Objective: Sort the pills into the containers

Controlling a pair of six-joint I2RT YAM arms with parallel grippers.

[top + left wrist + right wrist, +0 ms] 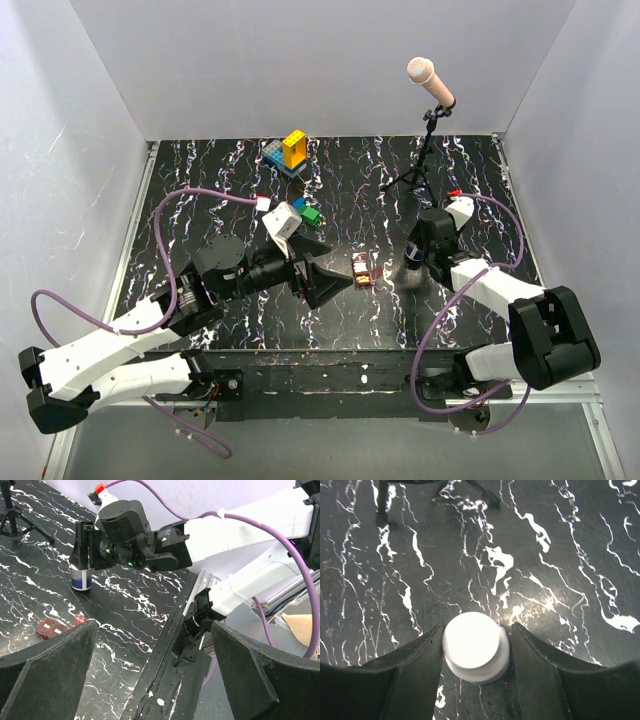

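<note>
The opening step seems in hand: the right fingers are opening around the capped bottle standing right of centre on the counter, the left fingers gape just left of the pill box at mid-counter, so next the left gripper likely grasps the pill box.

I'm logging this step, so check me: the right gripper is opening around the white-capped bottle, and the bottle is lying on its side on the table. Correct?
Not quite. The bottle stands upright on the table, not on its side; the left wrist view shows it. The rest holds: the right gripper is opening around it.
</note>
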